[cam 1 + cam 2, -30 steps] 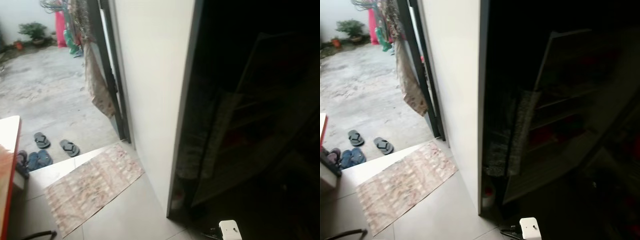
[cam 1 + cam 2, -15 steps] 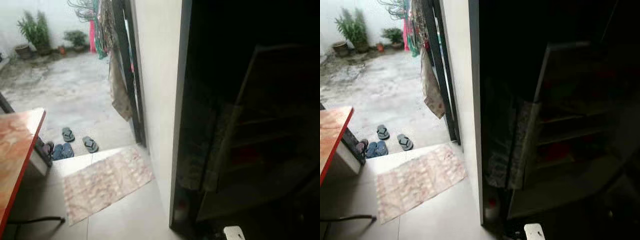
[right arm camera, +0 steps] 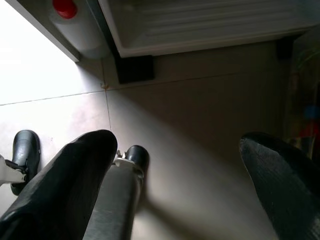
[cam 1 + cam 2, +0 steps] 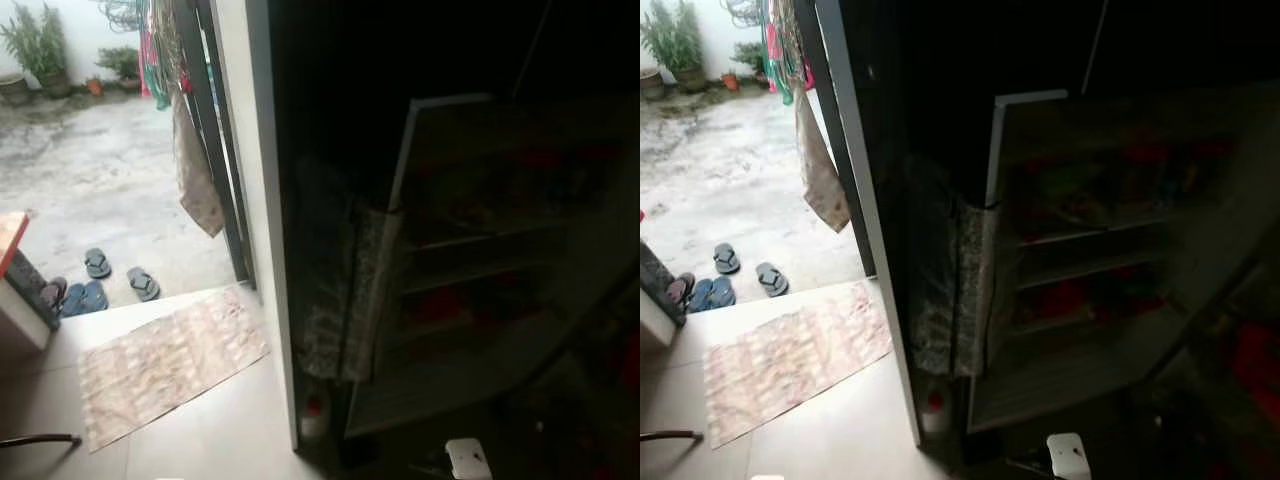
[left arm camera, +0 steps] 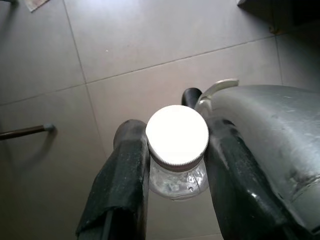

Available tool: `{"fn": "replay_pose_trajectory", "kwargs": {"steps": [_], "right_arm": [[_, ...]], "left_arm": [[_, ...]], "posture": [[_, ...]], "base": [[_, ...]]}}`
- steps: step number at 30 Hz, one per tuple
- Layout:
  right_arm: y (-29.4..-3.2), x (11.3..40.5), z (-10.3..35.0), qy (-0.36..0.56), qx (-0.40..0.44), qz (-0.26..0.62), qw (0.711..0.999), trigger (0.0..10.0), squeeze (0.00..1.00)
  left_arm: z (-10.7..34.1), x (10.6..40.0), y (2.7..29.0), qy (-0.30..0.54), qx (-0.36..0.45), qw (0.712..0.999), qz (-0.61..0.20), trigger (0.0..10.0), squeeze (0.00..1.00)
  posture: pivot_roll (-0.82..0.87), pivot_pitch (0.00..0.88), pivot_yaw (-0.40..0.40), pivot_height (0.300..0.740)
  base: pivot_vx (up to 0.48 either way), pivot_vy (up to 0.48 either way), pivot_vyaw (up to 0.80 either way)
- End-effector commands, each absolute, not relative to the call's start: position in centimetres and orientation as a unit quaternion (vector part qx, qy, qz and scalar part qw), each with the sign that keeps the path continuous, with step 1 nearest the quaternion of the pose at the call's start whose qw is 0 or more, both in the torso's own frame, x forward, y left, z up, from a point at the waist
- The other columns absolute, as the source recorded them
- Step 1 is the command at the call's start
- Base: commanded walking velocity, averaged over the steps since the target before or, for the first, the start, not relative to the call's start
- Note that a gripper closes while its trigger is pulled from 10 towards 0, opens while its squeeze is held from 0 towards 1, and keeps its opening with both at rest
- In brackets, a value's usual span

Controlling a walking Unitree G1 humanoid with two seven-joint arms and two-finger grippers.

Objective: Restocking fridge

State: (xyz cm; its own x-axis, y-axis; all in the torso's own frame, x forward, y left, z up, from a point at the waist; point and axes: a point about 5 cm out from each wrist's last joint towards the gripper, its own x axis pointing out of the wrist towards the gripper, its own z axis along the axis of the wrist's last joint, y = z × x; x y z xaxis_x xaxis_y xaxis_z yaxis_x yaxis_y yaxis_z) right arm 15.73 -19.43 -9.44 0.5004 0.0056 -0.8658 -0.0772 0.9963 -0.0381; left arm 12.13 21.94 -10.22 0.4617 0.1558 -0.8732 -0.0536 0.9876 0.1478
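Since the earlier frames the head camera has moved to the right, so the open fridge (image 4: 1090, 250) now sits more fully in the picture, while the red table at the left has slid nearly out of frame.

In the left eye view, the patterned mat (image 4: 165, 365) lies on the tiled floor (image 4: 215, 440) just before the doorway, and pairs of sandals (image 4: 120, 275) rest outside on the concrete yard. A cloth (image 4: 195, 180) hangs by the door frame.

In the right eye view, the fridge shelves hold dim red and green items, too dark to name. A white part of the robot itself shows below.

In the left wrist view, the left gripper (image 5: 175, 165) has its jaws closed around a clear jar (image 5: 177, 150) with a white lid, held above the floor tiles.

In the right wrist view, the right gripper (image 3: 180, 185) hangs with jaws wide apart above the floor near the fridge's base.
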Motion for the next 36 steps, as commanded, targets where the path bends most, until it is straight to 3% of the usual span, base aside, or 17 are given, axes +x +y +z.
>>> {"fn": "replay_pose_trajectory", "kwargs": {"steps": [1,36], "right_arm": [[-18.8,15.9,-9.5,0.498,-0.035,0.032,0.866,10.0,0.0],[-19.3,15.1,-9.7,0.508,-0.043,0.023,0.86,10.0,0.0]], "left_arm": [[-10.3,11.7,22.2,0.525,0.062,0.847,0.06,10.0,0.0],[-10.1,11.5,23.3,0.526,0.065,0.846,0.064,10.0,0.0]], "posture": [[0.04,0.0,-0.011,0.74],[0.04,0.0,-0.01,0.74]], "base": [[0.0,-0.289,0.0],[0.0,-0.29,0.0]]}}
